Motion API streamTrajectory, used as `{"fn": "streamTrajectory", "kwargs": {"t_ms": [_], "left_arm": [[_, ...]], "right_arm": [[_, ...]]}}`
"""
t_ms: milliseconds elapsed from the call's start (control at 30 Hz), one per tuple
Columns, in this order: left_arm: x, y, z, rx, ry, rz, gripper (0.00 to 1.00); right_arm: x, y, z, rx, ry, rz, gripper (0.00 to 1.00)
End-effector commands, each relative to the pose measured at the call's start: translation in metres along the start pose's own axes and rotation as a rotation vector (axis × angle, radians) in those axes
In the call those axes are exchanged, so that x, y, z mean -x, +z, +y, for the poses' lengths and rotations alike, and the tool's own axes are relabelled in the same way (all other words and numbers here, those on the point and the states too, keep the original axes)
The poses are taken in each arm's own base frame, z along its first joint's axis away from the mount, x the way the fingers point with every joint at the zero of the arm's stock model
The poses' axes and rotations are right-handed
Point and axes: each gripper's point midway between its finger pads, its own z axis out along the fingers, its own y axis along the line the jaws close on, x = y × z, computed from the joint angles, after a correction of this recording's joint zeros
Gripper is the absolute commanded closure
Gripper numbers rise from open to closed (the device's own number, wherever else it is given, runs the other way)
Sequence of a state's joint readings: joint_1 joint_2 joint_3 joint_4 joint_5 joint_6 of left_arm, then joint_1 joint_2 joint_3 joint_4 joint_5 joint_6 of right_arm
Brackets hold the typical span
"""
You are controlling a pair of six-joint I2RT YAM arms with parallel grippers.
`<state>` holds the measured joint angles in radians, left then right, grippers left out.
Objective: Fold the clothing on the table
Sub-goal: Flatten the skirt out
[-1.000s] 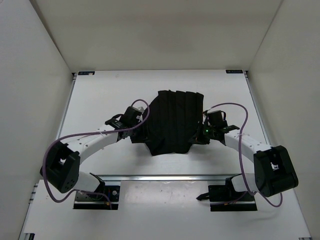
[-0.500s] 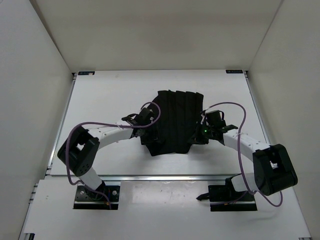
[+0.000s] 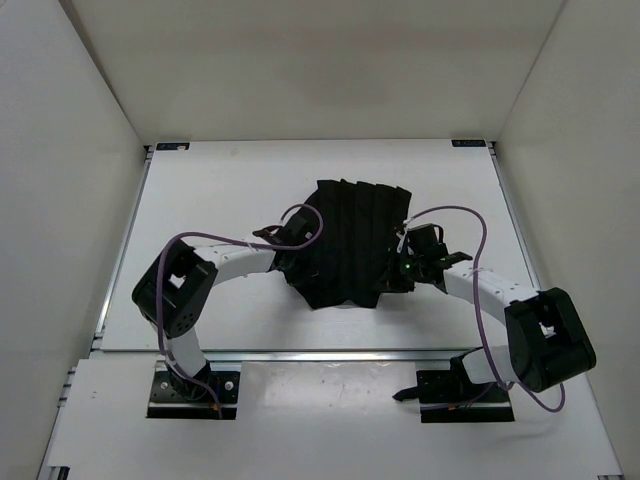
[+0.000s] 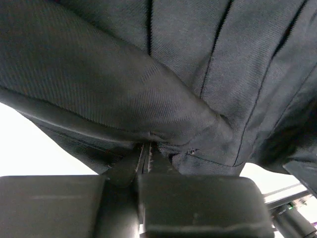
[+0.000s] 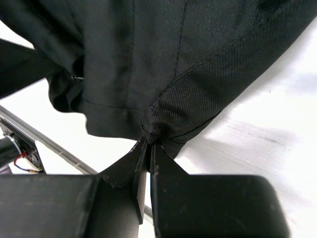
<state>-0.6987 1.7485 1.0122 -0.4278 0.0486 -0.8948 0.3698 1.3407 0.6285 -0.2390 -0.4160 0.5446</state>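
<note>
The clothing [image 3: 350,240], a black pleated skirt, lies in the middle of the white table [image 3: 200,200]. My left gripper [image 3: 290,262] is at the skirt's near left edge. In the left wrist view its jaws [image 4: 146,148] stand pressed together on a fold of the black clothing [image 4: 163,74], which fills most of that view. My right gripper [image 3: 392,272] is at the near right edge. In the right wrist view it [image 5: 150,141] is shut on a bunched corner of the clothing's hem [image 5: 163,64], which lifts a little off the table [image 5: 267,114].
White walls enclose the table on the left, right and back. A metal rail [image 3: 340,352] runs along the near edge, with both arm bases on the near side of it. Black corner brackets [image 3: 172,146] sit at the far corners. Purple cables loop over both arms.
My left arm has swung right onto the skirt's left edge and its jaws have closed on the fabric. The skirt's near edge has shifted slightly. The right gripper has kept its hold.
</note>
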Motion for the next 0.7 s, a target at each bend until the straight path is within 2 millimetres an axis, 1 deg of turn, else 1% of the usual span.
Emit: {"fn": "streamTrajectory", "kwargs": {"t_ms": [0, 33, 67, 100, 167, 233, 267, 300, 333, 400, 433, 467, 500, 533, 567, 600, 633, 667], "left_arm": [[0.003, 0.004, 0.002, 0.003, 0.000, -0.015, 1.00], [0.003, 0.003, 0.002, -0.004, 0.002, -0.017, 1.00], [0.005, 0.000, 0.001, -0.009, 0.005, -0.020, 1.00], [0.016, -0.009, 0.000, -0.022, 0.000, -0.047, 1.00], [0.026, -0.025, -0.007, -0.068, 0.015, -0.074, 1.00], [0.049, -0.054, -0.007, -0.104, 0.019, -0.140, 1.00], [0.050, -0.059, 0.002, -0.080, 0.010, -0.141, 1.00], [0.056, -0.072, 0.006, -0.088, 0.018, -0.169, 1.00], [0.060, -0.084, 0.017, -0.064, 0.007, -0.191, 1.00], [0.061, -0.097, 0.025, -0.058, 0.017, -0.213, 1.00], [0.061, -0.102, 0.023, -0.078, 0.023, -0.219, 0.94], [0.058, -0.103, 0.021, -0.086, 0.028, -0.214, 0.84], [0.056, -0.104, 0.020, -0.091, 0.030, -0.203, 0.71], [0.049, -0.097, 0.020, -0.075, 0.042, -0.175, 0.68], [0.051, -0.097, 0.017, -0.077, 0.049, -0.176, 0.63], [0.046, -0.090, 0.013, -0.074, 0.062, -0.150, 0.52], [0.043, -0.082, 0.010, -0.068, 0.063, -0.132, 0.48], [0.038, -0.078, 0.002, -0.075, 0.074, -0.116, 0.47]], "right_arm": [[-0.003, -0.002, 0.002, 0.012, -0.032, -0.006, 1.00], [-0.007, -0.003, 0.000, 0.011, -0.029, 0.001, 1.00], [-0.006, -0.004, -0.001, 0.013, -0.024, -0.006, 1.00], [-0.003, -0.006, 0.000, 0.026, -0.024, -0.019, 1.00], [0.000, -0.010, -0.002, 0.033, -0.003, -0.035, 1.00], [0.008, -0.018, -0.003, 0.037, 0.005, -0.071, 1.00], [0.008, -0.018, -0.006, 0.027, 0.012, -0.071, 1.00], [0.010, -0.021, -0.004, 0.026, 0.006, -0.084, 1.00], [0.008, -0.022, -0.008, 0.019, 0.015, -0.079, 1.00], [0.003, -0.023, -0.008, 0.021, 0.013, -0.076, 1.00], [0.000, -0.021, -0.006, 0.029, 0.007, -0.070, 1.00], [-0.002, -0.019, -0.008, 0.026, 0.015, -0.069, 1.00], [-0.003, -0.018, -0.005, 0.028, 0.015, -0.070, 1.00], [-0.004, -0.016, -0.002, 0.027, 0.007, -0.068, 0.99], [-0.006, -0.015, 0.000, 0.031, 0.007, -0.062, 1.00], [-0.008, -0.013, 0.003, 0.036, 0.003, -0.053, 1.00], [-0.009, -0.012, 0.002, 0.021, 0.007, -0.046, 1.00], [-0.010, -0.011, 0.006, 0.031, -0.008, -0.044, 1.00]]}}
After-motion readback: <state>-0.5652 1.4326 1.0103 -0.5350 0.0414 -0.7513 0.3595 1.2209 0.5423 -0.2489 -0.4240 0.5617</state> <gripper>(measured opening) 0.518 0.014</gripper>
